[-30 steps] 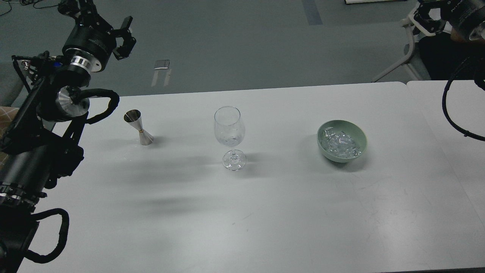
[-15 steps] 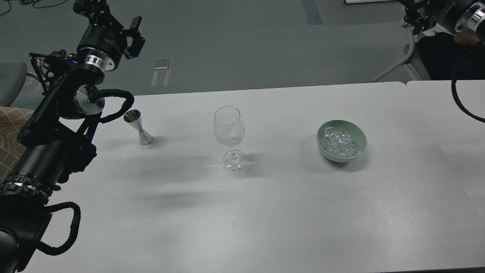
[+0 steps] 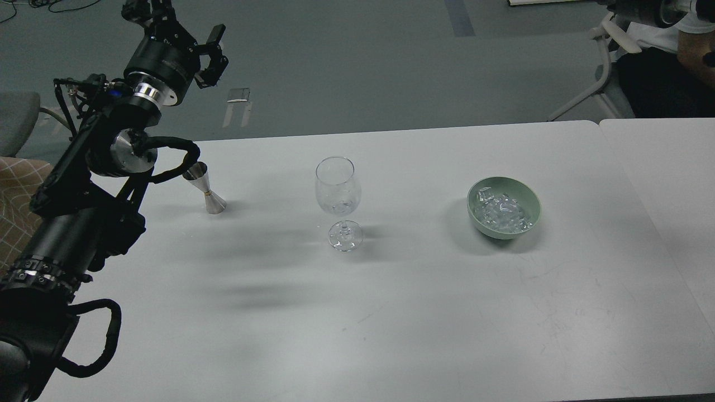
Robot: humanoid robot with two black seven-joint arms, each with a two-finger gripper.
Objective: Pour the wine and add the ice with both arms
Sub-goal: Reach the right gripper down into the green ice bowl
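A clear stemmed wine glass (image 3: 338, 192) stands upright at the table's middle. A steel jigger (image 3: 204, 187) stands to its left. I cannot make out wine in either. Ice (image 3: 503, 215) fills a green bowl (image 3: 533, 202) to the glass's right. My left gripper (image 3: 184, 30) is open and empty, raised beyond the table's far left edge, above and behind the jigger. Only a dark sliver of my right arm's end (image 3: 628, 5) shows at the top right edge, far from the bowl.
The white table (image 3: 391, 312) carries only these three things. A second table (image 3: 665, 167) abuts on the right. A person (image 3: 690, 50) and a chair frame (image 3: 597, 78) are beyond the far right corner.
My left arm has swung right. My right arm has moved almost wholly out of the top edge. Glass, jigger and bowl have not moved.
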